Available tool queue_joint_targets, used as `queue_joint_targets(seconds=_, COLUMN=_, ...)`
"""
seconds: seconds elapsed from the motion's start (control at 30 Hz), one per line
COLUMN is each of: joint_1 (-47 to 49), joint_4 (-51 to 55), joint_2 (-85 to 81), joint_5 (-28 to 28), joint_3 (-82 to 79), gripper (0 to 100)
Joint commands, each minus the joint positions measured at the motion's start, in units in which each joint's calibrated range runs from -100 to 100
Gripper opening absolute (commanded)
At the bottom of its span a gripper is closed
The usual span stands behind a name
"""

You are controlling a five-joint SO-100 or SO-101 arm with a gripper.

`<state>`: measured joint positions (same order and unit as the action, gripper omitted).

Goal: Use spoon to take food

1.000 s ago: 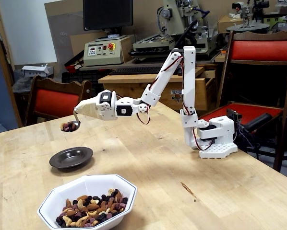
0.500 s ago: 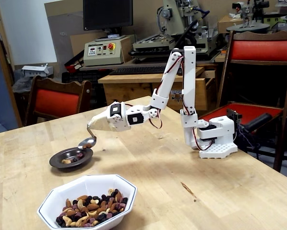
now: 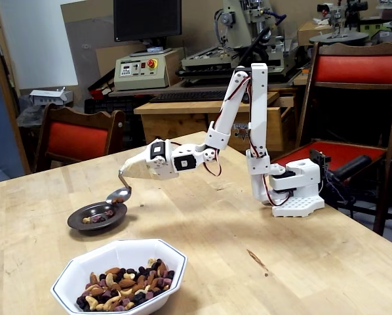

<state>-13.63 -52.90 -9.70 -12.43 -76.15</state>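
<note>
1. Workshop backdrop: machines, a monitor and red-seated chairs behind a pale wooden tabletop (image 3: 202, 216).
2. Changed over the last second: spoon (image 3: 120, 193) brought down from a raised, loaded carry to just above the dark saucer (image 3: 98, 216), low and to the left of the hand (image 3: 127, 172) in the fixed view.
3. Half a second back, only a couple of pieces in the saucer; now a few more, spread across its middle.
4. Spoon bowl now tilted over the saucer's right rim, looking mostly emptied; too small to tell whether anything remains in it.
5. Judged meaning: one scoop delivered, tipping step about finished.
6. Dark saucer, below and left of the hand: a small scatter of food (image 3: 96, 215), tan nuts and dark pieces, well short of full.
7. White octagonal bowl (image 3: 119, 274), below the hand and nearer the camera: still well stocked with the same nut mix, well apart from the spoon.
8. Hand: pressed together on the taped upper end of the spoon handle, handle bending down and left out of it; jaws largely hidden by beige tape, yet the spoon hangs firmly from them.
9. Right of the hand: white arm folded back to its base (image 3: 294, 190), standing on the tabletop.
</note>
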Motion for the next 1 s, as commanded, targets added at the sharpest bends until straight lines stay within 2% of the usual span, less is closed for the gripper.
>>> queue_joint_targets(seconds=0.0, joint_1=0.14, joint_4=-0.94, joint_2=-3.78, joint_5=-0.24, joint_3=0.4, gripper=4)
queue_joint_targets(seconds=0.47, joint_1=0.14, joint_4=-0.94, joint_2=-3.78, joint_5=-8.89, joint_3=0.4, gripper=4)
queue_joint_targets(seconds=0.97, joint_1=0.22, joint_4=-0.94, joint_2=-3.78, joint_5=-9.52, joint_3=0.31, gripper=4)
